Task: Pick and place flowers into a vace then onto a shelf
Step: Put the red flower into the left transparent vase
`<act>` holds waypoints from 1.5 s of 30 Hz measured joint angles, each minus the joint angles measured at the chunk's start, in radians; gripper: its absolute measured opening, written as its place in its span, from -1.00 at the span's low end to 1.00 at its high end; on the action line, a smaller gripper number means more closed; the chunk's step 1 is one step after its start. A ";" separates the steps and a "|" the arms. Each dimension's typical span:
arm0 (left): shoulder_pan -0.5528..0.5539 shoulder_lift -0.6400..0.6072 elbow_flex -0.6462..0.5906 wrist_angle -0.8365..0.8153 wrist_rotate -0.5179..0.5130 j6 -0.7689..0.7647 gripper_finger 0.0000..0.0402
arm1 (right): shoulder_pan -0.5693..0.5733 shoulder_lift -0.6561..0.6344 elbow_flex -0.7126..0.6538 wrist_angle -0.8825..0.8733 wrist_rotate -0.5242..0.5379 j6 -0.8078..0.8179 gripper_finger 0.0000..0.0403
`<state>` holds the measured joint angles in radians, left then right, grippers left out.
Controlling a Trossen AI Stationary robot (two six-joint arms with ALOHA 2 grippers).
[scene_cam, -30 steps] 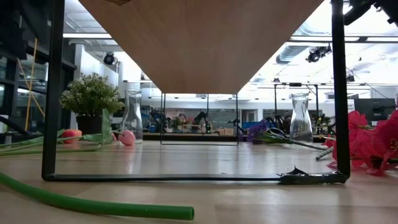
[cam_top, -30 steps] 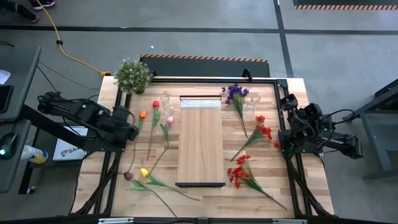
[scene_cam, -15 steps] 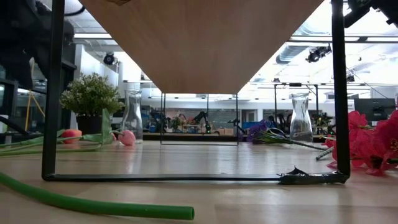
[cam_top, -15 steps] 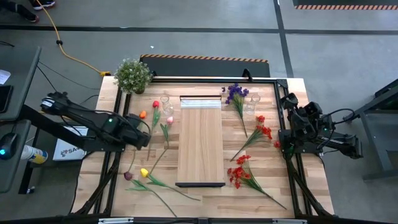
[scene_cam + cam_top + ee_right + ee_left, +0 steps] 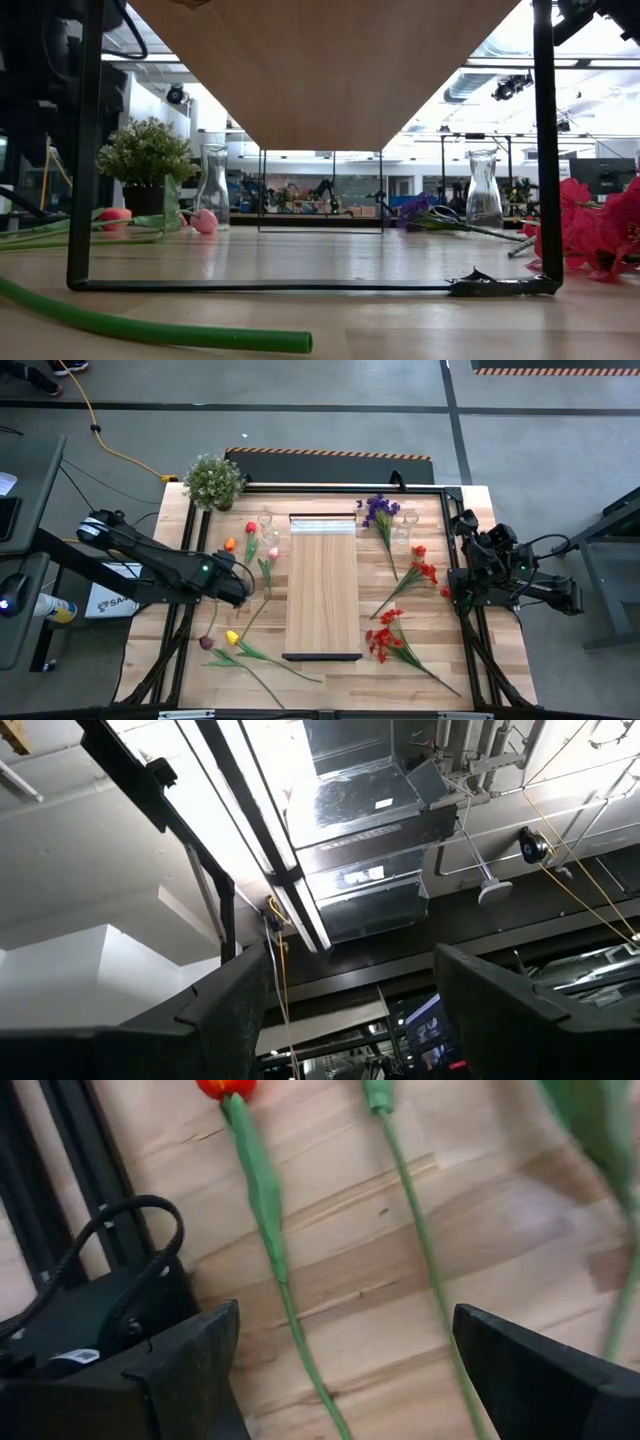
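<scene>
Spreading wide and empty, our left gripper (image 5: pixel 340 1370) hovered over green tulip stems (image 5: pixel 268 1230) lying on the planked tabletop (image 5: pixel 400 660), having reached farther toward the shelf (image 5: pixel 322 585) than a second before. Our right gripper (image 5: pixel 350 1010) waited, parted and empty, beside the table's right edge. Concrete floor lay beyond.

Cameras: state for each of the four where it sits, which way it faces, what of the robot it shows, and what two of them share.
High view: overhead, looking straight down at the shelf, flowers and both arms; left end effector over the stems.
Low view: at tabletop height, looking level under the shelf toward two glass vases.
Left wrist view: looks down at the orange tulip and green stems; its open fingers show.
Right wrist view: points up at ceiling ducts; its fingers show.
Shared: high and left wrist views both show the orange tulip.
</scene>
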<state>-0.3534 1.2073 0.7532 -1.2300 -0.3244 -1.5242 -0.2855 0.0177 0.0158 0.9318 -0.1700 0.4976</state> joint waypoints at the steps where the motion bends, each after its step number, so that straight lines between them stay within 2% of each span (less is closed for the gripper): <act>1: 0.000 0.018 0.000 0.014 0.000 0.000 0.99 | 0.000 0.000 0.000 0.000 0.000 0.000 0.35; 7: 0.000 0.100 0.000 0.043 0.025 -0.002 0.99 | 0.000 0.000 0.000 -0.013 0.000 0.000 0.35; 13: 0.000 0.140 0.000 0.051 0.060 -0.074 0.99 | 0.000 0.000 0.000 -0.028 -0.001 0.000 0.35; 19: 0.000 0.139 -0.048 0.055 0.063 -0.131 0.99 | 0.000 0.000 0.000 -0.048 -0.002 0.032 0.35; 25: 0.000 0.139 -0.158 0.218 0.095 -0.160 0.99 | 0.000 0.000 0.000 -0.063 -0.005 0.075 0.36; 29: 0.000 0.136 -0.189 0.247 0.103 -0.193 0.99 | 0.000 0.000 0.000 -0.063 -0.004 0.075 0.35; 45: 0.001 0.138 -0.163 0.233 0.125 -0.210 0.99 | 0.000 0.000 0.000 -0.071 -0.004 0.089 0.35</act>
<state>-0.3528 1.3452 0.5898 -0.9971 -0.1992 -1.7346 -0.2855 0.0181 0.0158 0.8604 -0.1745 0.5869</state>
